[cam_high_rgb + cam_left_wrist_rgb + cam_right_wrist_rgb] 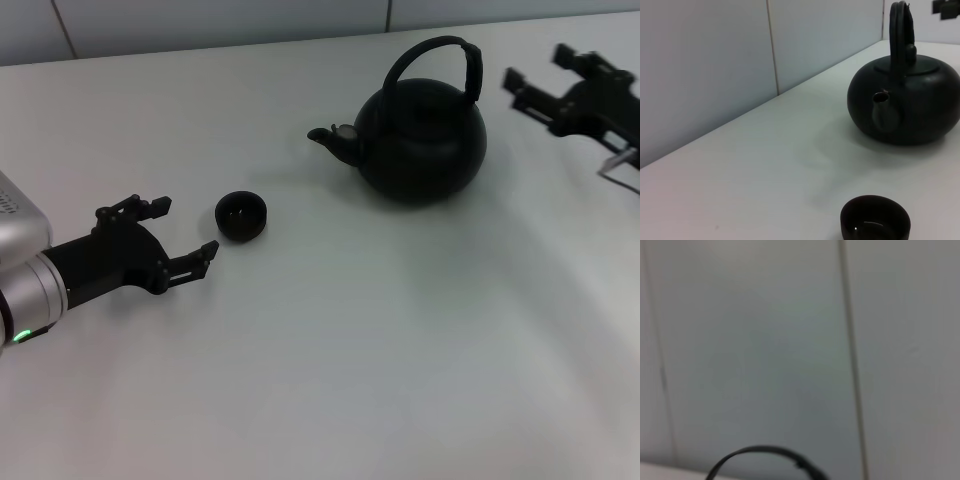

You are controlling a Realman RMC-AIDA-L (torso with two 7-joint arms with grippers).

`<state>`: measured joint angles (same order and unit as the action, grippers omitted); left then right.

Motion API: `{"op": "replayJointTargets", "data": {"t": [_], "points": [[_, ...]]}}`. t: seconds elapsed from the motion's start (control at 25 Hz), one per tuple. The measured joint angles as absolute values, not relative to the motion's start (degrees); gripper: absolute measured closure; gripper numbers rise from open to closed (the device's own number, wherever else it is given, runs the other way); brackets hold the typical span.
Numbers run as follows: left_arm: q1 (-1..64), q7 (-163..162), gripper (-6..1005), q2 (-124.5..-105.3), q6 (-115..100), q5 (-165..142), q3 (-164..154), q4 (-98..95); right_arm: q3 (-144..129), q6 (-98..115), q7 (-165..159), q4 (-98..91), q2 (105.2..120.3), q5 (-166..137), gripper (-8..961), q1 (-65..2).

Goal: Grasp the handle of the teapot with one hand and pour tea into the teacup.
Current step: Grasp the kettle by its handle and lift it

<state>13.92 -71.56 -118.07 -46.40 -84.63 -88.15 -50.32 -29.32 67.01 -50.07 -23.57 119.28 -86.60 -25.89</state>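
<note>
The teapot [422, 140] stands on the table [350, 340] ahead and to my right, spout pointing left, handle [440, 62] arched over it. The teacup [241, 216] sits nearer, left of the spout. My left gripper [183, 232] lies just left of the teacup, my right gripper [540, 88] right of the handle.

In the right wrist view only the blurred top arc of the handle [771, 454] is showing along the bottom edge. In the left wrist view the teacup [875, 218] is running off the bottom edge. In the head view the right gripper [545, 75] is being cut off by the right edge, smeared by blur.
</note>
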Motion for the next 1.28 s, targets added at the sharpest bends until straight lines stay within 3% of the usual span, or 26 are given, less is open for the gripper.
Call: {"op": "replayJointTargets", "data": {"t": [0.88, 1.2, 1.28], "points": [[14.2, -71.8, 155, -118.04, -46.9, -84.6, -88.6, -50.4, -31.8, 57.5, -49.2, -21.1, 119.28, -86.5, 156, -32.3], [14.3, -71.8, 155, -118.04, -46.9, -84.7, -88.6, -50.2, -32.2, 56.5, -48.7, -20.8, 119.29, -86.4, 545, -33.4], [14.3, -71.7, 155, -118.03, -46.9, -84.7, -88.6, -50.2, -32.2, 56.0, -48.7, -20.7, 119.29, -86.5, 590, -33.7]]}}
